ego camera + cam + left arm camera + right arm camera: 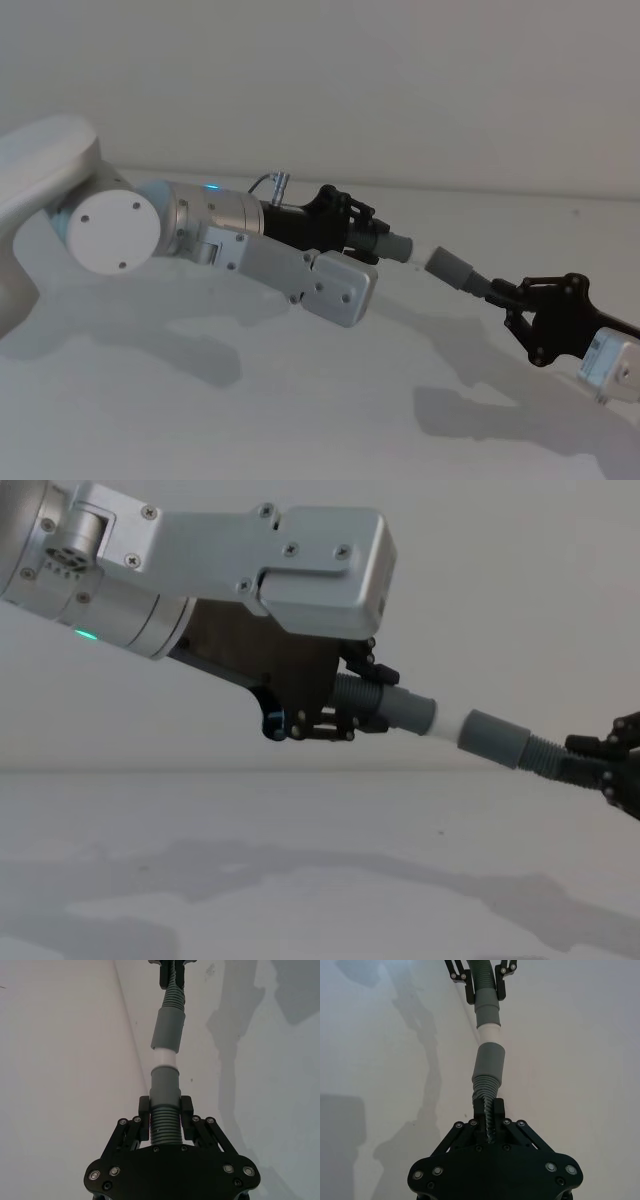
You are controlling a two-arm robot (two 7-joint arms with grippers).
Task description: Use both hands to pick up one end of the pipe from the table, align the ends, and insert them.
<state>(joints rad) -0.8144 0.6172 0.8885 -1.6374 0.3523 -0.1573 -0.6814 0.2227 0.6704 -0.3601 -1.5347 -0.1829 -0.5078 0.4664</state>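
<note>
Both tools are gripping the pipe in the air above the counter (pixel 300 420): the left tool (pixel 165 1117) is clenched on the ribbed body of the short piece (pixel 165 1090), and the right tool (pixel 489 1110) is clenched on the corrugated piece (pixel 488 1125) just behind its cuff (pixel 489 1062). Between them, the whitish tip (pixel 447 723) is meeting the mouth of the grey cuff, with a band of white showing, so the insertion is looking partial at best. In the wrist views the two pieces are lining up almost straight, with only a slight offset at the joint.

Trouble from here is looking likeliest at that joint. If either arm is pushing off-axis, the tip may be jamming against the cuff's rim instead of sliding in. The corrugated hose is soft, so a hard push could be buckling it behind the cuff or making it slip through the right tool's fingers. Letting go too early could be dropping a half-seated joint onto the counter.
</note>
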